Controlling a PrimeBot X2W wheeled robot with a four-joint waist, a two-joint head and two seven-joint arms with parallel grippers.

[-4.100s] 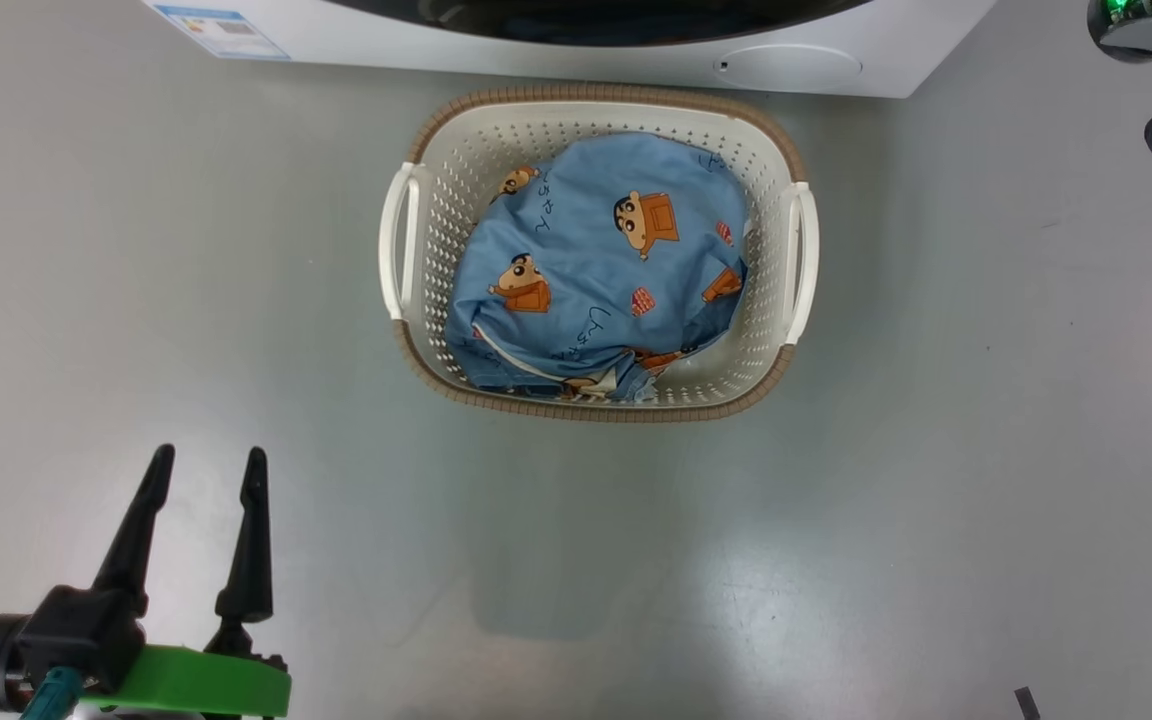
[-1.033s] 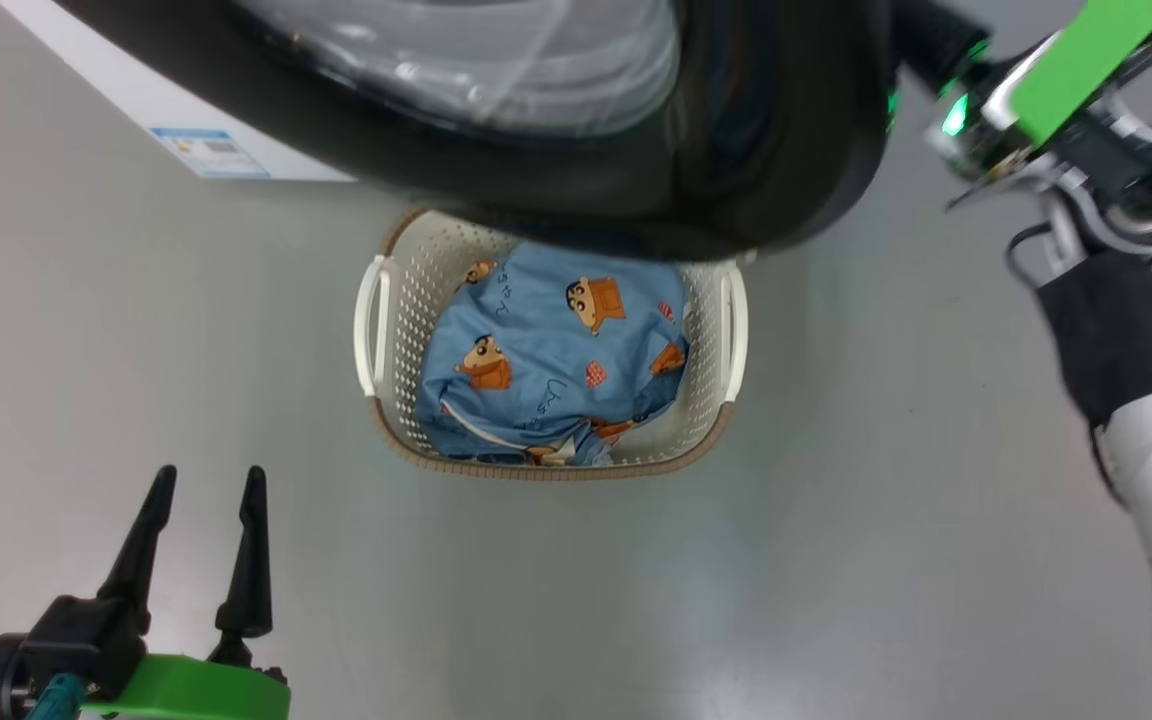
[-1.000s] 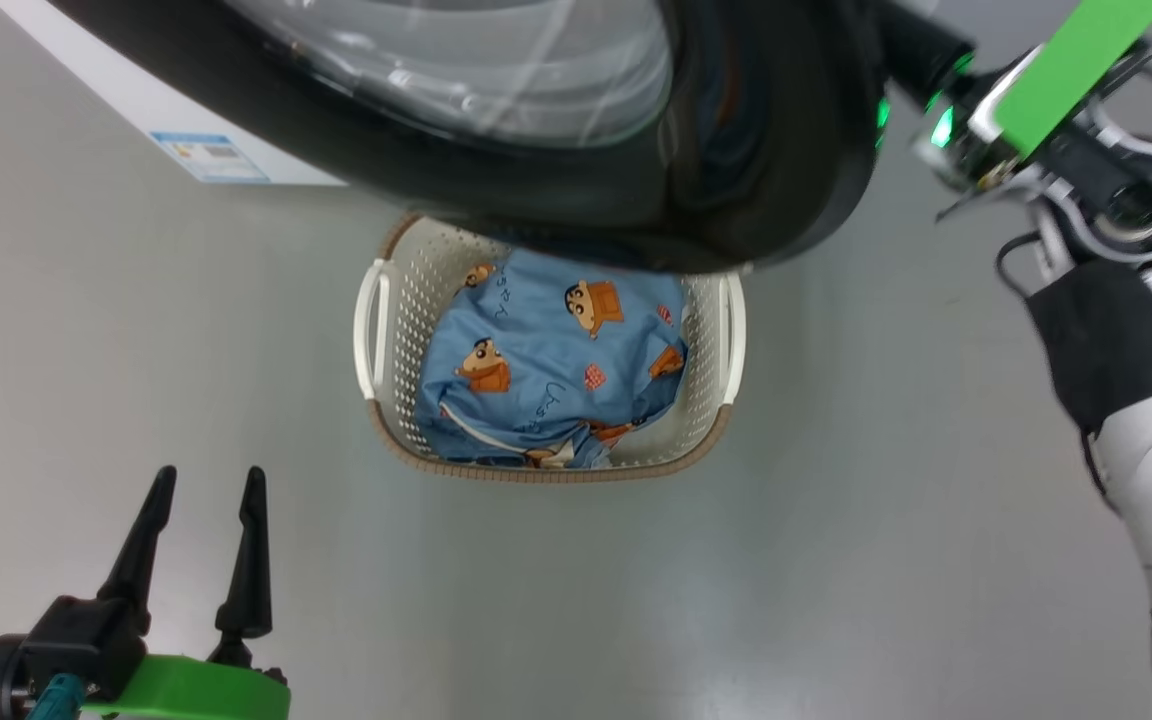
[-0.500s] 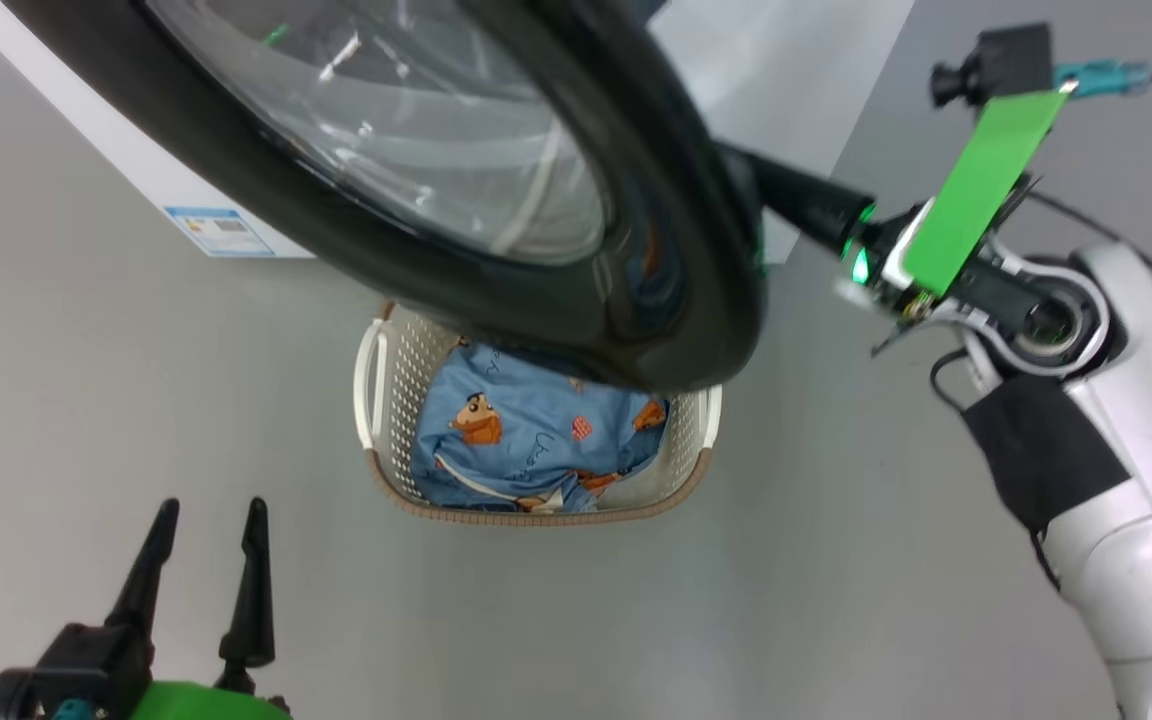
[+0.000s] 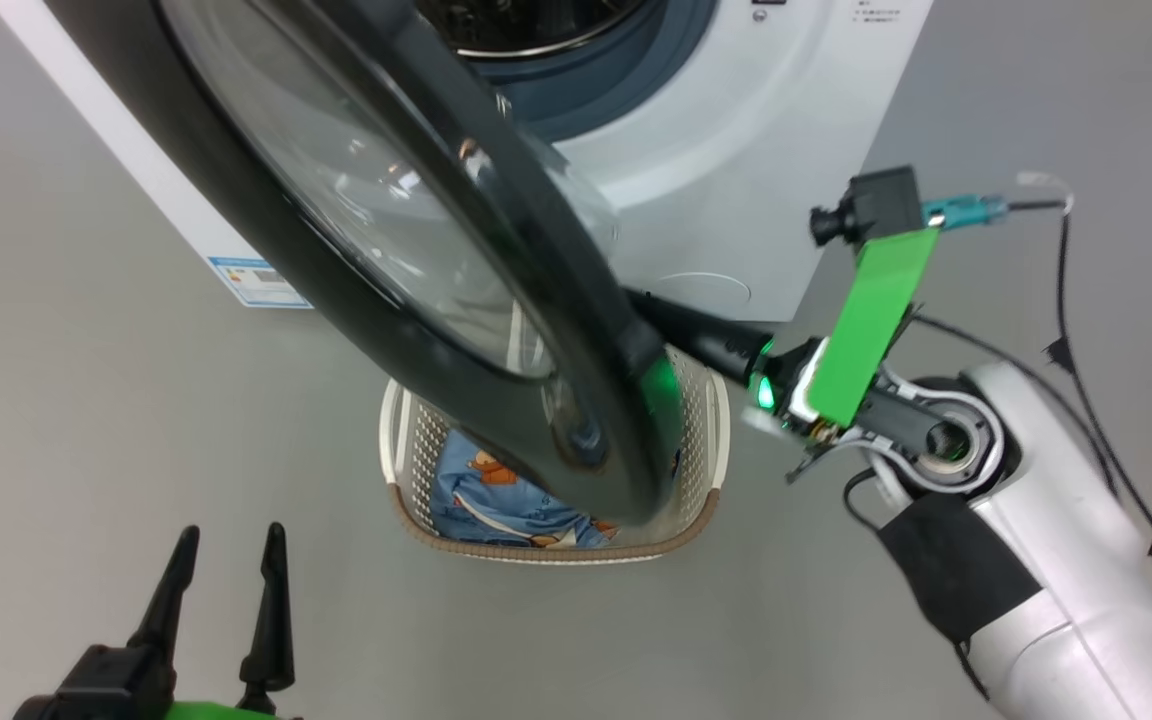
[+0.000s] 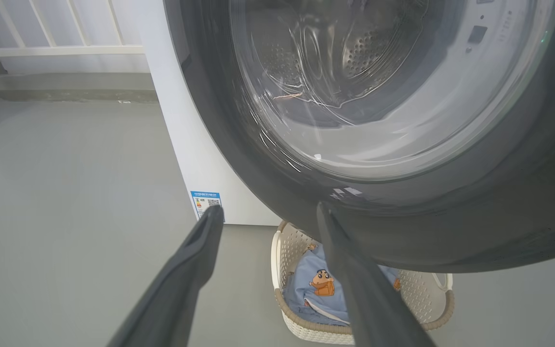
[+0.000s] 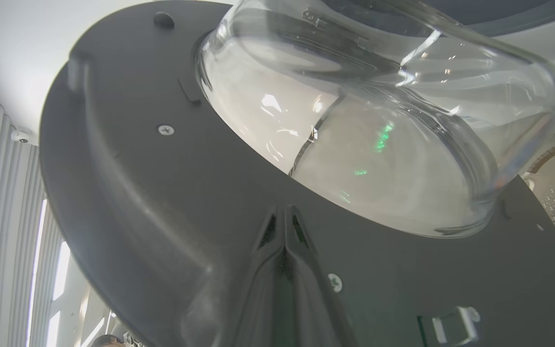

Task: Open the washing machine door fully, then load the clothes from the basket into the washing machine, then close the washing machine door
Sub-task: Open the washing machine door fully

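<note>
Head view: washing machine door (image 5: 386, 250) stands swung out from the washing machine (image 5: 736, 150), over the basket (image 5: 536, 555) on the floor, with the clothes (image 5: 496, 495) inside. My right gripper (image 7: 284, 217) has its jaws pressed together, tips at the door's grey inner face. Near left, my left gripper (image 5: 231, 530) has its jaws wide and holds nothing.

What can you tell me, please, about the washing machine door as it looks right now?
The washing machine door is a large round panel, glossy black outside, with a bulging clear glass bowl at its centre. Its inner side is matt dark grey plastic with visible screws. It stands partly open, nearly edge-on to the head camera and hanging above the basket. The right gripper, shut, appears to press its tips against the inner side beside the glass.
</note>
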